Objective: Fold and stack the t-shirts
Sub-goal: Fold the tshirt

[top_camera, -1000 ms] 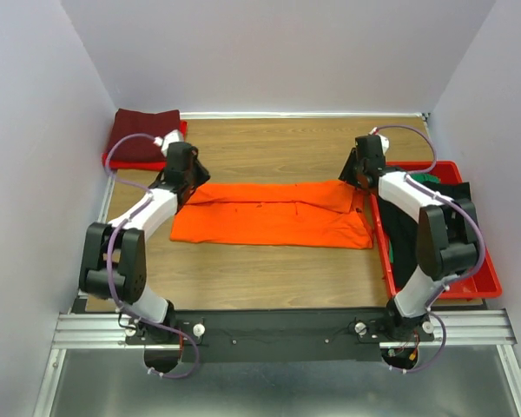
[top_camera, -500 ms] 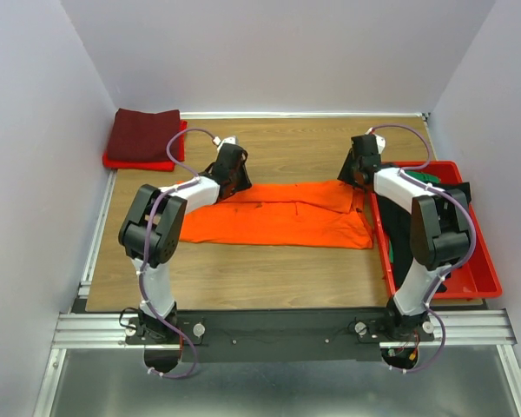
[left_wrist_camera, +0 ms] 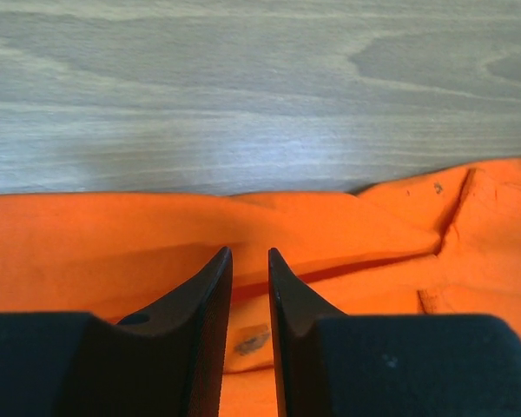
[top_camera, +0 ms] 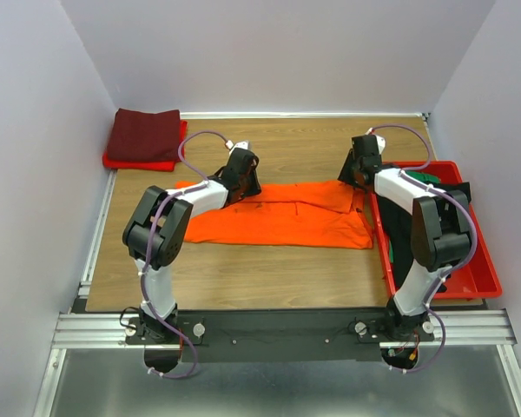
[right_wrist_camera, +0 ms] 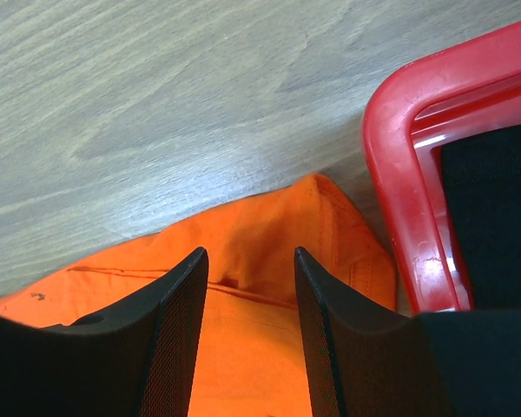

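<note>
Lengthwise, the orange t-shirt lies across the middle of the worktop, with bare wood along the far and near edges. The left gripper sits at the shirt's far edge, its jaws a narrow gap apart with nothing pinched. The right gripper is over the shirt's far right corner, jaws spread, just beside the red tray that holds a black t-shirt. A maroon t-shirt lies folded in the far left corner. A small grey mark on the orange cloth is too blurred to read.
</note>
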